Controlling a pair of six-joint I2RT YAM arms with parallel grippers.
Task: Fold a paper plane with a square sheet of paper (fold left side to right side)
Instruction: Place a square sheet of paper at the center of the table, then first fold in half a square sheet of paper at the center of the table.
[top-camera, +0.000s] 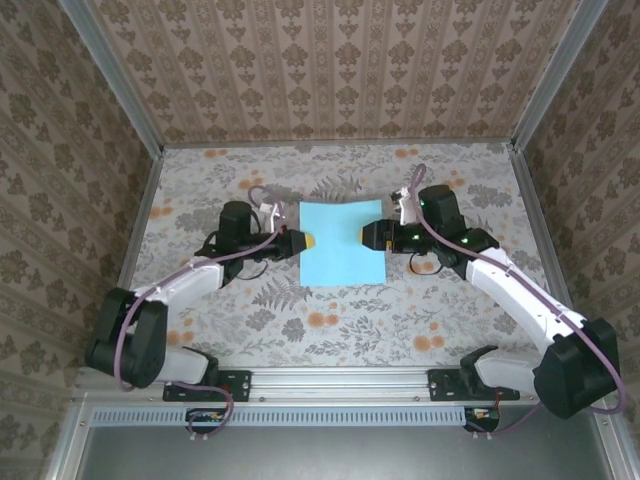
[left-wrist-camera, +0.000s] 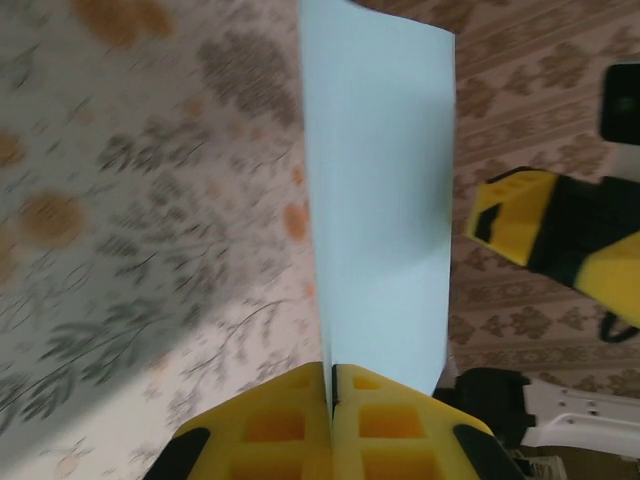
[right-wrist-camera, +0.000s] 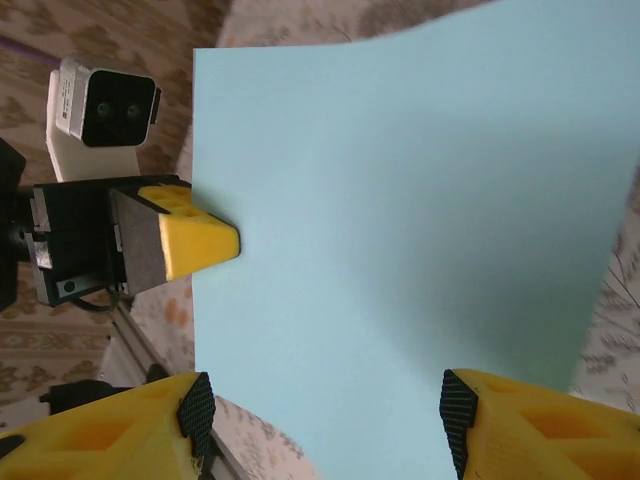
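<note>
The square sheet of paper (top-camera: 342, 240) is light cyan-blue and uncreased, held up above mid-table between both arms. My left gripper (top-camera: 308, 241) is shut on the middle of its left edge. In the left wrist view the yellow fingertips (left-wrist-camera: 300, 400) pinch the sheet (left-wrist-camera: 380, 200), which stretches away from them. My right gripper (top-camera: 362, 235) stands open at the sheet's right edge. In the right wrist view its gripper (right-wrist-camera: 325, 415) has its two fingers spread wide over the paper (right-wrist-camera: 400, 200), gripping nothing. The left gripper (right-wrist-camera: 200, 240) shows at the far edge there.
The floral-patterned table (top-camera: 330, 320) is walled by patterned panels at the left, right and back. An aluminium rail (top-camera: 340, 380) with both arm bases runs along the near edge. One of the right gripper's fingers (left-wrist-camera: 520, 215) hovers beyond the sheet in the left wrist view.
</note>
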